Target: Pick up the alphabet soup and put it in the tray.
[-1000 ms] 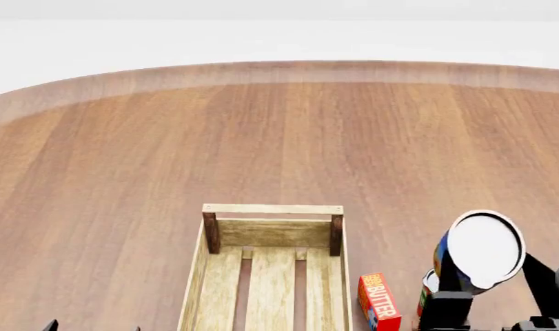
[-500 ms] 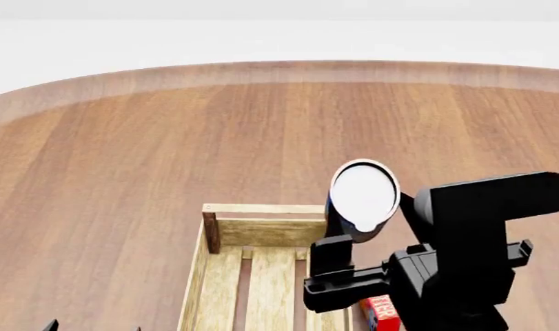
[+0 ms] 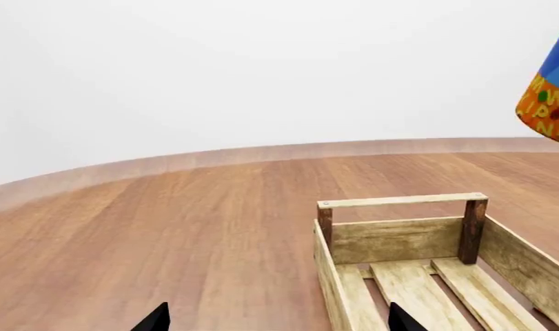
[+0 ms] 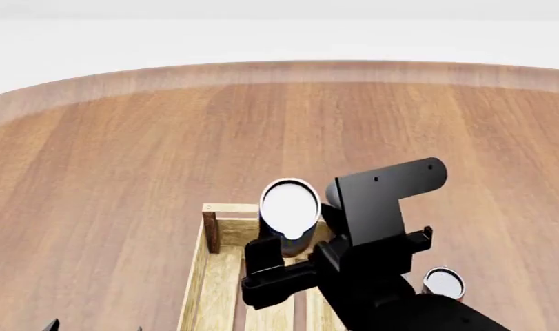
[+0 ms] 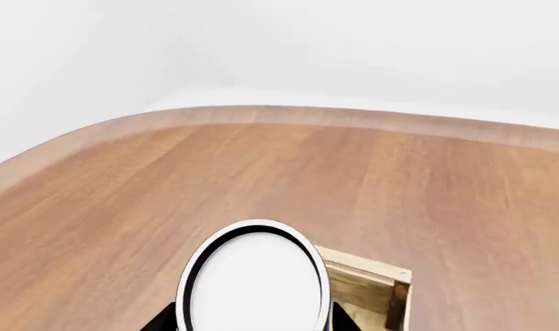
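Shift: carried leftward since the earlier frames, from beside the butter box to above the crate's far end.
Table (image 4: 123, 152): broad brown wood, spreading well beyond the claw on every side.
Tray (image 4: 226, 233): directly beneath the claw, slatted floor showing.
Right claw (image 4: 293, 252): clamped on the soup can's sides, lifted clear.
Alphabet soup (image 4: 289, 209): between the fingers, pale top up; likely rigid, smooth, moderately heavy; best gripped mid-wall.
Other can (image 4: 443, 282): well right of the claw.
Left claw (image 3: 274, 321): only tips visible, spread apart, holding nothing.

Alphabet soup (image 3: 549, 96) blue over orange label, white top; tray (image 4: 226, 232) pale wood, dark-brown posts.
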{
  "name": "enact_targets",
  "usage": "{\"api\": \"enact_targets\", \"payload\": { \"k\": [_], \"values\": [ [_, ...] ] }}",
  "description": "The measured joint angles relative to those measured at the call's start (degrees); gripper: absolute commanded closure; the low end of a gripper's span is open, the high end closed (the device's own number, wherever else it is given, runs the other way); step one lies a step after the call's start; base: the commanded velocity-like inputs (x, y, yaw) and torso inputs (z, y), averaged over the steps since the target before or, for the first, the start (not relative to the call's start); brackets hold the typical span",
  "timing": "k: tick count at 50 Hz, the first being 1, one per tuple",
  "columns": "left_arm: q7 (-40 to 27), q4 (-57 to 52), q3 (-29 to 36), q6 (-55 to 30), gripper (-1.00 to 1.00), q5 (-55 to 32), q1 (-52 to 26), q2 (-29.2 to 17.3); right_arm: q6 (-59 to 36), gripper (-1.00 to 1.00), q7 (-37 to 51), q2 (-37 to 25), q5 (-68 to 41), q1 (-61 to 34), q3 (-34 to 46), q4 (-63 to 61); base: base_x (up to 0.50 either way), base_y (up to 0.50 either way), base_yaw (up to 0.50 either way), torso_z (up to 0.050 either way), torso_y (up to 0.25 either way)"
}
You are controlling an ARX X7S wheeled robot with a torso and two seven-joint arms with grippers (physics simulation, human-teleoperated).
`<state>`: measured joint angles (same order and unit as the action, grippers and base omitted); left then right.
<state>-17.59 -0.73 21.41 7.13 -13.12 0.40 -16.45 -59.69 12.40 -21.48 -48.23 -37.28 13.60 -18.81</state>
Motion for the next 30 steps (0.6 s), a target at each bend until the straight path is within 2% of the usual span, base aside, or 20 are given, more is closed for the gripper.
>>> {"api": "enact_targets", "payload": {
  "k": [30],
  "values": [
    [-0.3,0.2,0.7,0.2,-1.00,0.0,-0.3,-0.3,10.9,1.00,-5.5,4.8,7.1,3.1,8.0,13.6,0.00,0.00,0.00,0.001,0.001]
  ]
}}
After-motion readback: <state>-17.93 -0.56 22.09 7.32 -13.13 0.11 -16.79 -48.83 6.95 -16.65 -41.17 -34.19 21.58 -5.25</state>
